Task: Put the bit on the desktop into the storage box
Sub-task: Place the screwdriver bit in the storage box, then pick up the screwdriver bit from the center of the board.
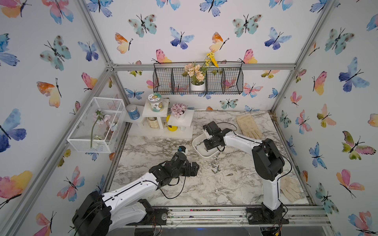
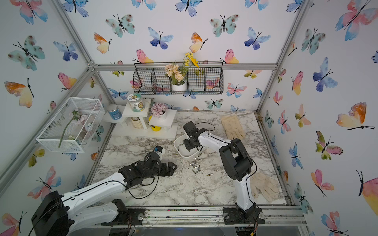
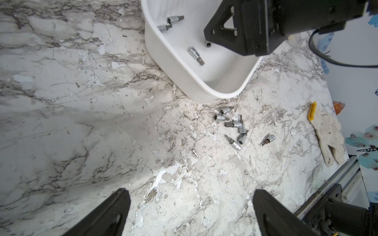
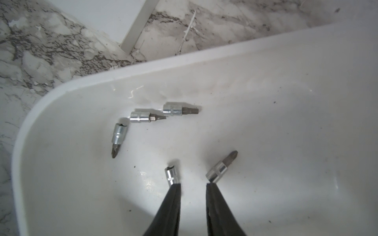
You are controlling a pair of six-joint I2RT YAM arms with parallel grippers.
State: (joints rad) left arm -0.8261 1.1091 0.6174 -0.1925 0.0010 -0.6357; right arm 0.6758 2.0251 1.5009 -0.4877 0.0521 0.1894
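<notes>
Our right pincer (image 4: 193, 185) sat low in the box (image 4: 122, 71), slightly parted and empty, five bits (image 4: 147, 117) loose inside. Meanwhile the left pincer (image 3: 191, 191) gaped wide over the tabletop (image 3: 81, 122). Drop looked done, we reckoned; next we'd need a clean pinch from the pile (image 3: 233, 126) near the box.

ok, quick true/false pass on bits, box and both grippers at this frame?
1. The right gripper is over the storage box. True.
2. Its jaws clamp a bit. False: they stand slightly apart with nothing between them.
3. Every bit is boxed. False: a cluster of bits lies on the desktop beside the box.
4. The left gripper is wide open and empty. True.
5. At least five bits lie inside the box. True.
</notes>
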